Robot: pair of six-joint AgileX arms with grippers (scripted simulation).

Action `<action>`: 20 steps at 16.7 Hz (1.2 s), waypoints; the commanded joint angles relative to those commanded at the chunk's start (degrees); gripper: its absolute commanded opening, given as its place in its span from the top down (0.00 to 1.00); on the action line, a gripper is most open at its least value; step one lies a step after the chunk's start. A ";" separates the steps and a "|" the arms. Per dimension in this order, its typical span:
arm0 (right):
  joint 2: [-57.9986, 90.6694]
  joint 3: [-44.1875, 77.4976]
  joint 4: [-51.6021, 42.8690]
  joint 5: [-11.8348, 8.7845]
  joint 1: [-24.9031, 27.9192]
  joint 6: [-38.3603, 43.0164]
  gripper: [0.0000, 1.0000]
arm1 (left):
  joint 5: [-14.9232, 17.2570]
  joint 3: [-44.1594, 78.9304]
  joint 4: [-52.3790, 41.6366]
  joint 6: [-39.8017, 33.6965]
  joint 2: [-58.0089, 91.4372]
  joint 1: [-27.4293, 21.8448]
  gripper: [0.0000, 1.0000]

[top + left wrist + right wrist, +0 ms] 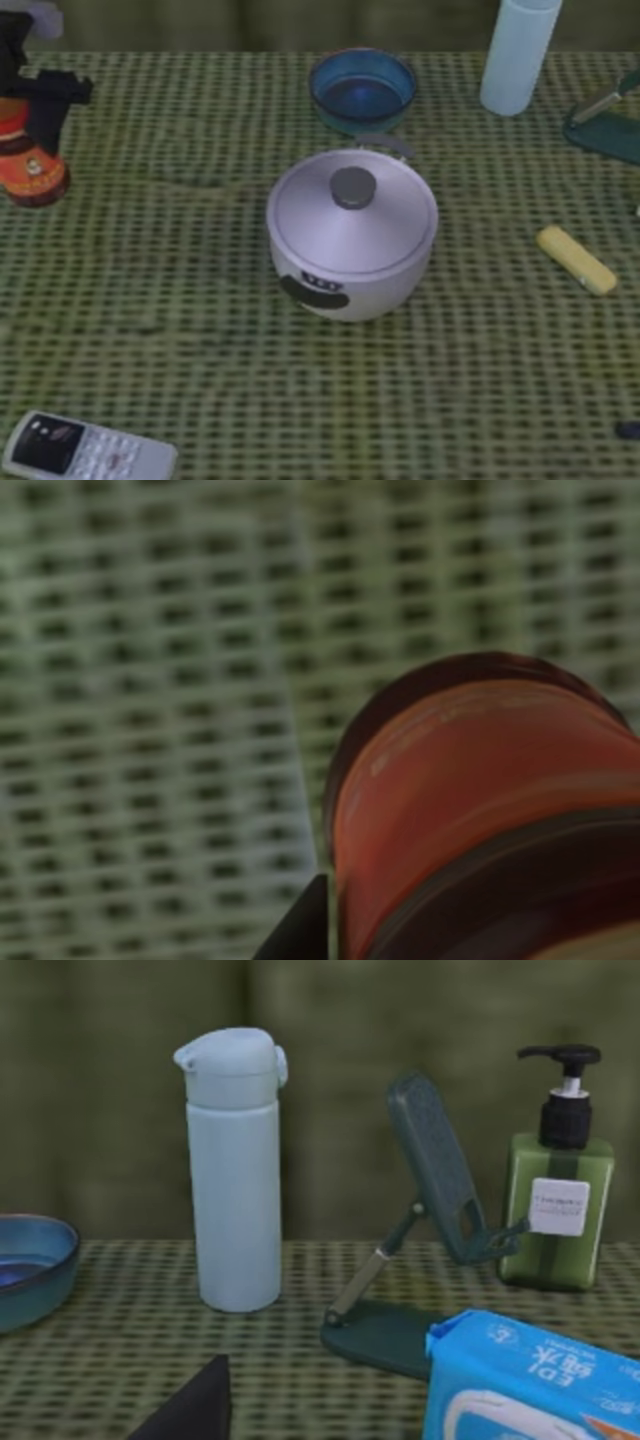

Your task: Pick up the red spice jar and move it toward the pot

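Observation:
The red spice jar (32,160) is at the far left edge of the top view, orange label showing, with my left gripper (40,100) around its upper part. In the left wrist view the jar (480,800) fills the lower corner, with one dark finger (300,928) close against its side. The silvery-grey pot (352,235) stands mid-table with its domed lid and dark knob, well to the right of the jar. My right arm is parked off the right side, outside the top view.
Behind the pot sits a blue bowl (362,88). At the back right are a pale-blue bottle (517,55) and a dark green stand (605,125). A yellow stick (576,259) lies right and a phone (85,450) front left. A green pump bottle (556,1210) and blue packet (530,1380) are near my right arm.

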 joint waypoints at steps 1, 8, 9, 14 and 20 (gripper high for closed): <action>0.00 0.00 0.00 0.00 0.00 0.00 0.00 | -0.12 -0.30 0.31 -0.75 0.05 -0.48 1.00; 0.00 0.00 0.00 0.00 0.00 0.00 0.00 | -2.30 -6.26 7.00 -16.50 0.87 -10.98 1.00; 0.00 0.00 0.00 0.00 0.00 0.00 0.00 | -2.62 -7.21 8.07 -19.10 1.02 -12.67 1.00; 0.00 0.00 0.00 0.00 0.00 0.00 0.00 | -3.39 -9.60 10.74 -25.12 1.37 -16.86 1.00; 0.00 0.00 0.00 0.00 0.00 0.00 0.00 | -3.40 -11.13 12.97 -24.96 1.97 -16.52 1.00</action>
